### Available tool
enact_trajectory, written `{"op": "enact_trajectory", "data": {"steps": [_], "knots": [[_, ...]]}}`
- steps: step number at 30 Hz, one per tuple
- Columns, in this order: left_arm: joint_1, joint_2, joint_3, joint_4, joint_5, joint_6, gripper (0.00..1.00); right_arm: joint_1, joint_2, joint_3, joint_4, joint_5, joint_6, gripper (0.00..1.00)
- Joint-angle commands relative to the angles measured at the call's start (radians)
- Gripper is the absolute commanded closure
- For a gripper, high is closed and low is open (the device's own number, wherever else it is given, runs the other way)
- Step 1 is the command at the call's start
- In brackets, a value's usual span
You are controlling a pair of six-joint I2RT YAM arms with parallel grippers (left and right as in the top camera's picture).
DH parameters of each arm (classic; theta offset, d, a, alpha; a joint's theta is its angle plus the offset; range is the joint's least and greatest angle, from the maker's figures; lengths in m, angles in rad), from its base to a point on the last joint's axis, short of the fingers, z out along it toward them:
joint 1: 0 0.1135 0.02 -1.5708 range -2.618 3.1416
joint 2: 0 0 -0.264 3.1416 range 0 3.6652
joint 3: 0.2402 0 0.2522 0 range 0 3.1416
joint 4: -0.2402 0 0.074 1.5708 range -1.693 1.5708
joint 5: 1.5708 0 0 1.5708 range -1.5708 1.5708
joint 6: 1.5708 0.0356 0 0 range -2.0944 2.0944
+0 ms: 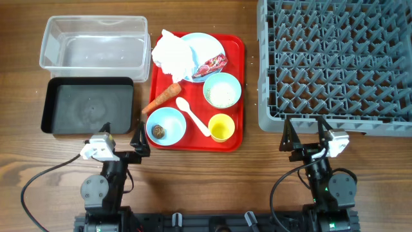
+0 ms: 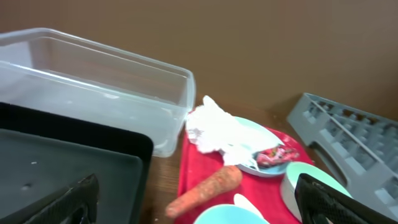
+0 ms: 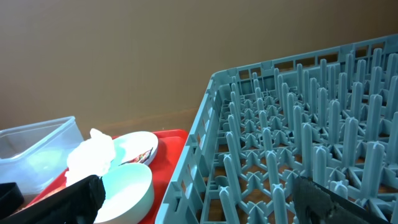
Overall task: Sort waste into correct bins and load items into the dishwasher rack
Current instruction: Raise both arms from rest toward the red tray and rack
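On the red tray, a white napkin (image 1: 172,55) and a red wrapper (image 1: 213,65) lie on the light blue plate (image 1: 209,45). The carrot (image 1: 162,98) lies at the tray's left edge. Rice fills the pale green bowl (image 1: 222,90). A brown lump sits in the light blue bowl (image 1: 165,124), next to the white spoon (image 1: 193,116) and the yellow cup (image 1: 221,127). The clear tub (image 1: 94,42), the black tray (image 1: 88,105) and the grey rack (image 1: 335,61) hold nothing. My left gripper (image 1: 122,136) (image 2: 199,199) hangs open below the black tray. My right gripper (image 1: 304,134) (image 3: 199,196) is open before the rack's near edge.
The red tray (image 1: 239,77) lies between the two bins on the left and the rack on the right. Both arm bases and their cables sit at the table's near edge. Bare wood shows between the grippers.
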Motion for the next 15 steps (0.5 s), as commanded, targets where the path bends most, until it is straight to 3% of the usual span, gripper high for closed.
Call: {"op": "enact_trajectory", "data": {"steps": [1,5,8,15], "knots": [[0.008,0.000,-0.007,-0.010,-0.063,0.009,0.00,-0.005,0.002,-0.002,0.003,-0.016,-0.014,0.00],[0.008,0.000,-0.007,-0.007,-0.101,0.009,0.00,-0.005,0.002,-0.002,0.008,-0.011,-0.004,0.00],[0.008,0.000,-0.007,0.052,-0.100,0.009,0.00,-0.005,0.002,-0.002,0.051,0.050,0.090,0.00],[0.008,0.000,-0.002,0.393,-0.045,0.001,0.00,-0.005,0.002,-0.001,0.412,0.088,0.107,0.00]]}}
